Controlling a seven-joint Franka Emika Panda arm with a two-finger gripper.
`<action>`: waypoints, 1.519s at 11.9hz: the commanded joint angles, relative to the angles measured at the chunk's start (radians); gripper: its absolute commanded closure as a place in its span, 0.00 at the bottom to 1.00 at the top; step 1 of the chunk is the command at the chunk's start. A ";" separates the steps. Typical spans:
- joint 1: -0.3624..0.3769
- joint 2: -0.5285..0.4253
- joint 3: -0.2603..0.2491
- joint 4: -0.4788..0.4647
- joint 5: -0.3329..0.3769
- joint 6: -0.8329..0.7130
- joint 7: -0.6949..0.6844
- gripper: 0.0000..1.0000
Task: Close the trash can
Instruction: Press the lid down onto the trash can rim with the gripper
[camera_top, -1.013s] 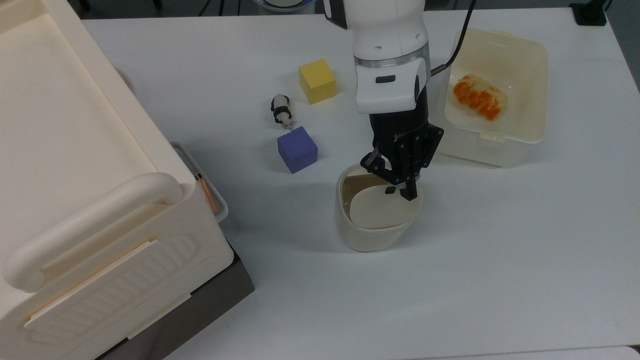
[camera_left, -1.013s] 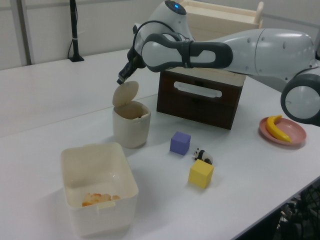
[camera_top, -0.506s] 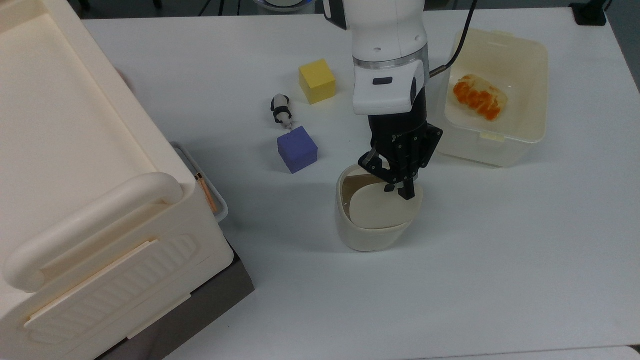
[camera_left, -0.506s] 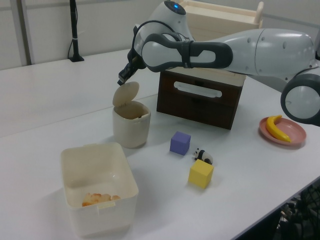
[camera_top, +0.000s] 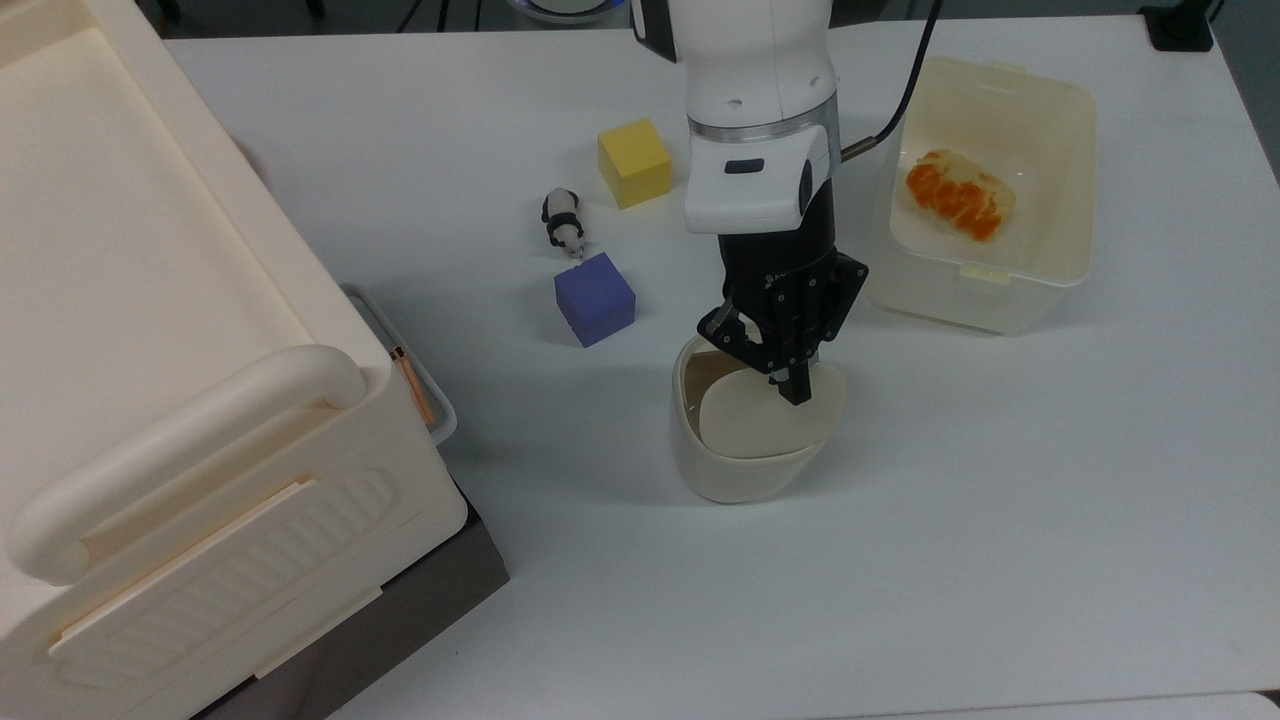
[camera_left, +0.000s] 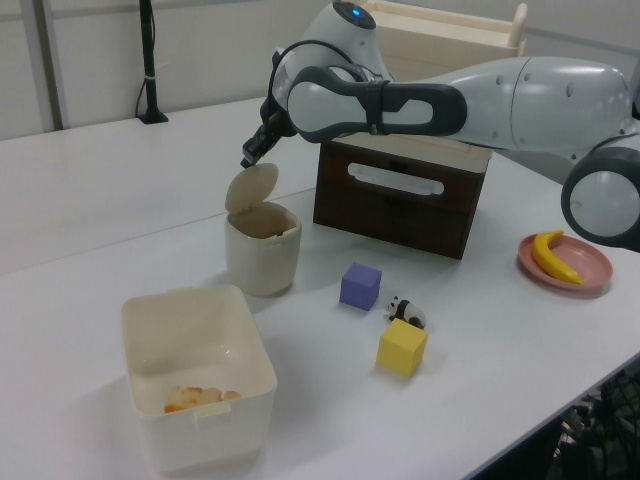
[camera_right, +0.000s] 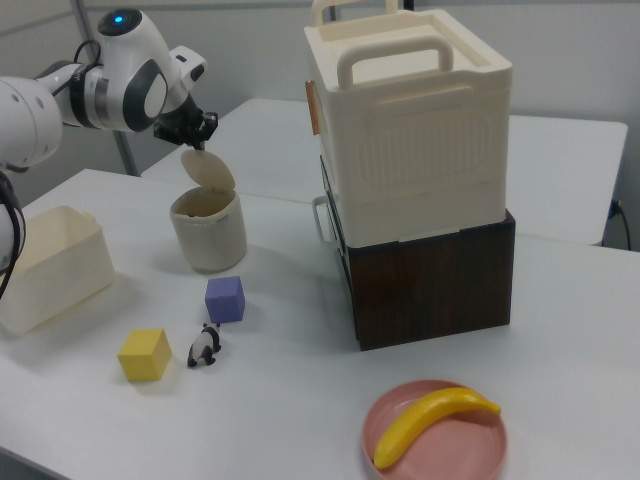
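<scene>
The trash can (camera_top: 740, 470) is a small cream bin near the table's middle, also seen in the left view (camera_left: 262, 255) and the right view (camera_right: 208, 238). Its beige lid (camera_top: 755, 420) stands raised and tilted on its hinge (camera_left: 252, 188) (camera_right: 208, 170), so the can's mouth is open. My gripper (camera_top: 795, 392) hangs over the lid's upper edge, shut and holding nothing, its tip (camera_left: 247, 159) right at the top of the lid (camera_right: 194, 143). Whether it touches the lid is unclear.
A rectangular cream tub (camera_top: 985, 295) with orange food sits on the top view's right. A yellow cube (camera_top: 634, 162), a purple cube (camera_top: 594, 298) and a panda toy (camera_top: 563, 222) lie left of the can. A huge cream box (camera_top: 150, 350) stands farther left, and a pink plate (camera_right: 400, 445) holds a banana.
My arm and gripper have shifted a little toward the top view's left, now covering the lid's black mark. The lid stays raised.
</scene>
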 joint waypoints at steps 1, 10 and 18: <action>0.007 -0.020 -0.026 -0.023 -0.004 -0.046 0.048 1.00; 0.009 -0.037 -0.035 -0.040 -0.024 -0.149 0.108 1.00; 0.013 -0.058 -0.035 -0.082 -0.058 -0.209 0.165 1.00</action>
